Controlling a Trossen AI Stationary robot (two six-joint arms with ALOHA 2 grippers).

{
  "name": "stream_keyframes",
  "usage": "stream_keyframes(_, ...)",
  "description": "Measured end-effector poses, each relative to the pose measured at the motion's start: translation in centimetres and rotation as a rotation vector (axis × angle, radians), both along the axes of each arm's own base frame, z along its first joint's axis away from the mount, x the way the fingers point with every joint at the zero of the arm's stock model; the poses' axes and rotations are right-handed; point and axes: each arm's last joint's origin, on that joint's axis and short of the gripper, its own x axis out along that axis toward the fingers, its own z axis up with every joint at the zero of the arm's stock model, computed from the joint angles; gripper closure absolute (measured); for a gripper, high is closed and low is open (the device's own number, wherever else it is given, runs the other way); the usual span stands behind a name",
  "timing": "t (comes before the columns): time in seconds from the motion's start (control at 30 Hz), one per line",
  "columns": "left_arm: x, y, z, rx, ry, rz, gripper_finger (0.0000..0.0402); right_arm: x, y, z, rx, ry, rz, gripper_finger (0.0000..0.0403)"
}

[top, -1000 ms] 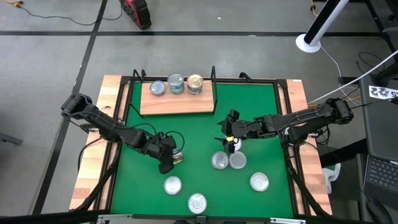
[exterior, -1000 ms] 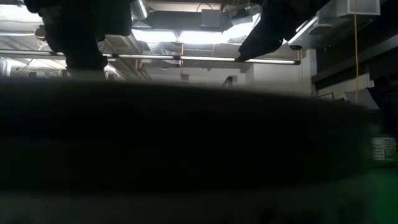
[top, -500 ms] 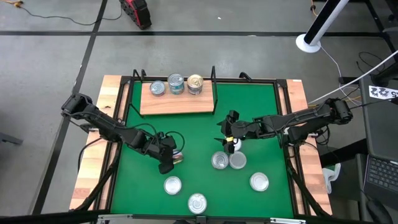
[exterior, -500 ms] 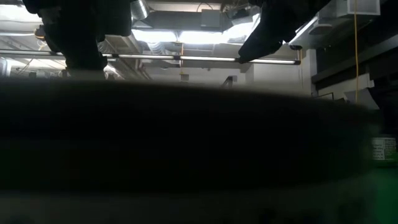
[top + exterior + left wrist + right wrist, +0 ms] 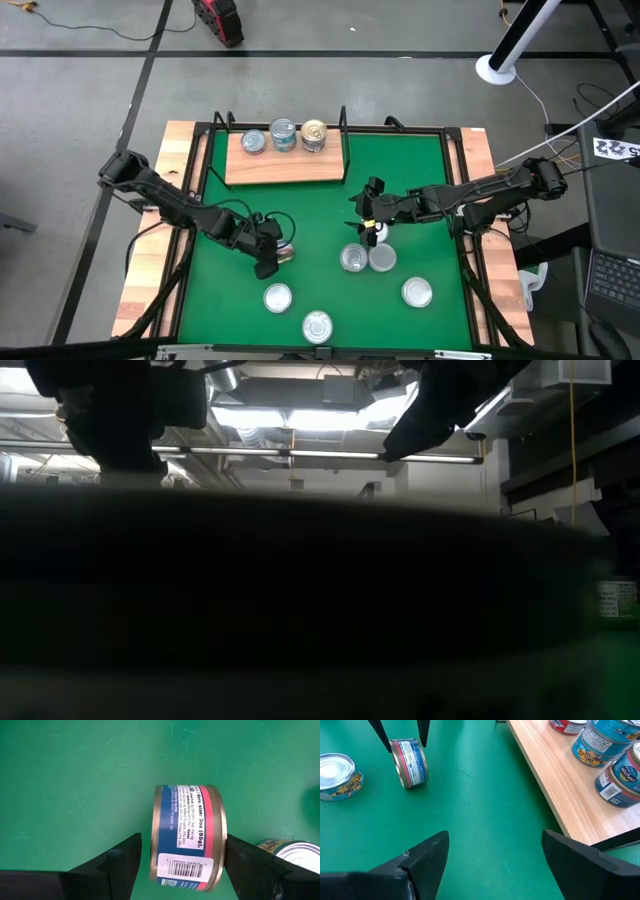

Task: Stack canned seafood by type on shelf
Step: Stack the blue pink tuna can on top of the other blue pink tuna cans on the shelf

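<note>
A tin (image 5: 187,840) with a red-pink and blue label stands on its curved side on the green mat (image 5: 310,210), left of centre. My left gripper (image 5: 185,857) is open and comes down over the tin (image 5: 285,252), one finger beside each flat end. My right gripper (image 5: 495,845) hangs open over bare mat near the middle (image 5: 369,230), with nothing between its fingers. The wooden shelf (image 5: 285,168) lies at the far side. On it stand five tins upright: a single red (image 5: 253,142) one, a stack of two blue (image 5: 283,135) ones and a gold-topped (image 5: 314,135) stack of two. My left gripper has one finger (image 5: 245,862) right at the tin's rim (image 5: 223,845); whether it touches, I cannot tell. Green mat shows between the other finger (image 5: 122,862) and the tin's other end. The fingers slant down from the table's left, and the tin rests on the mat.
Loose tins stand upright on the mat: two together (image 5: 352,258) (image 5: 381,258) just below my right gripper, one at the right (image 5: 416,292), two near the front edge (image 5: 277,297) (image 5: 316,326). A black frame (image 5: 200,180) rims the mat. The low view is mostly blocked by something dark.
</note>
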Motion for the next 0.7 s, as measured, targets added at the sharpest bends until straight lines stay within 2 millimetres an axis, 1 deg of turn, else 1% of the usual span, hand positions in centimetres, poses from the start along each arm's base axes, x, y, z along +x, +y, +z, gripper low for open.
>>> stream_keyframes(0.1, -0.13, 0.05, -0.64, -0.008, -0.015, 0.003, 0.0141, 0.00, -0.01, 0.00, 0.000, 0.000, -0.001, 0.0086)
stream_keyframes(0.27, -0.20, 0.09, -0.77, -0.006, -0.012, 0.002, 0.0148, 0.00, 0.00, 0.00, 0.000, 0.000, 0.000, 0.0086)
stream_keyframes(0.47, -0.18, 0.10, -0.76, -0.006, -0.014, 0.003, 0.0208, 0.00, 0.00, 0.00, -0.009, 0.002, 0.007, 0.0086)
stream_keyframes(0.6, 0.15, 0.28, -0.66, -0.025, -0.037, 0.006, 0.0209, 0.01, 0.00, 0.01, -0.045, 0.009, 0.035, 0.0086)
stream_keyframes(0.7, 0.74, 0.51, -0.37, -0.051, -0.088, 0.010, 0.0209, 0.01, 0.00, 0.01, -0.060, 0.012, 0.048, 0.0086)
